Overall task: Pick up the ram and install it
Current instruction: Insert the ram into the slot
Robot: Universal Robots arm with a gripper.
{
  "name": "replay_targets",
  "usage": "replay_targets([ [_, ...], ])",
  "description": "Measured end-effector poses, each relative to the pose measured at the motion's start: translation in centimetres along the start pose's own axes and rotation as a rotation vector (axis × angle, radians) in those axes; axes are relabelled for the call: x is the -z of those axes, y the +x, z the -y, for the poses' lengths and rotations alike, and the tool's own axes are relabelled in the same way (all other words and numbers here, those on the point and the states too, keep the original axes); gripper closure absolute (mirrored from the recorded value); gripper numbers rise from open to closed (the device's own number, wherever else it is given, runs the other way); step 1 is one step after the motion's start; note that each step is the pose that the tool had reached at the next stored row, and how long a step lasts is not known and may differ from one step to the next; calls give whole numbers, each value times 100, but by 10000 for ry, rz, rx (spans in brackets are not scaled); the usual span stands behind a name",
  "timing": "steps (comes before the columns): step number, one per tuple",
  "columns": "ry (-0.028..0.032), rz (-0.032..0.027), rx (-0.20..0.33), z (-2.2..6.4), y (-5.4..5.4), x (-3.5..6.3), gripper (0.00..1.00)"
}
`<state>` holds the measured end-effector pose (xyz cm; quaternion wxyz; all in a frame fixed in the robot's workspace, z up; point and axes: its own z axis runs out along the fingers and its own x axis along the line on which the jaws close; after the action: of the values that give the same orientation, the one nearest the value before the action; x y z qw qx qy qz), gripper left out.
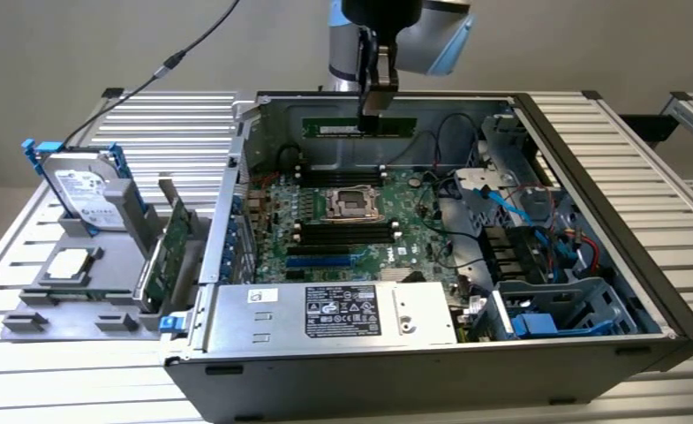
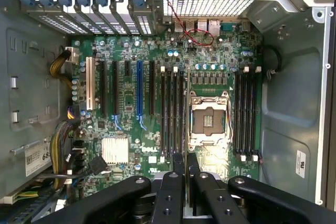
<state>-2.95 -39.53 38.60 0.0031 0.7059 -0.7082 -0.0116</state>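
Note:
The ram (image 1: 336,127), a narrow green stick, hangs level in the air over the back part of the open computer case (image 1: 606,203). My gripper (image 1: 376,113) is shut near its middle from above. Below it lies the green motherboard (image 1: 311,252) with black memory slots (image 1: 343,232) in front of the CPU socket (image 1: 352,201) and more slots behind it. In the wrist view the gripper (image 2: 186,174) points down at the board, its fingers (image 2: 177,169) close together just beyond the ends of the long black memory slots (image 2: 172,111), beside the CPU socket (image 2: 209,119).
A grey tray (image 1: 75,305) at the exterior view's left carries a hard drive (image 1: 87,190) and a wider green expansion card (image 1: 169,238). Inside the case sit the power supply (image 1: 335,314), blue cables (image 1: 514,212) and a drive cage (image 1: 558,309). Case walls surround the board.

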Motion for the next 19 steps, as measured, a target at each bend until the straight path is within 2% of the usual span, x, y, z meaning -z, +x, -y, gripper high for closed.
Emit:
replay_targets([
  [1,11,1,-1,-1,0,-2,86],
  [2,67,17,-2,-3,0,-5,86],
  [3,98,48,1,-5,2,-19,86],
  [11,101,52,2,-99,41,-167,86],
  [19,101,52,4,-109,77,-312,86],
])
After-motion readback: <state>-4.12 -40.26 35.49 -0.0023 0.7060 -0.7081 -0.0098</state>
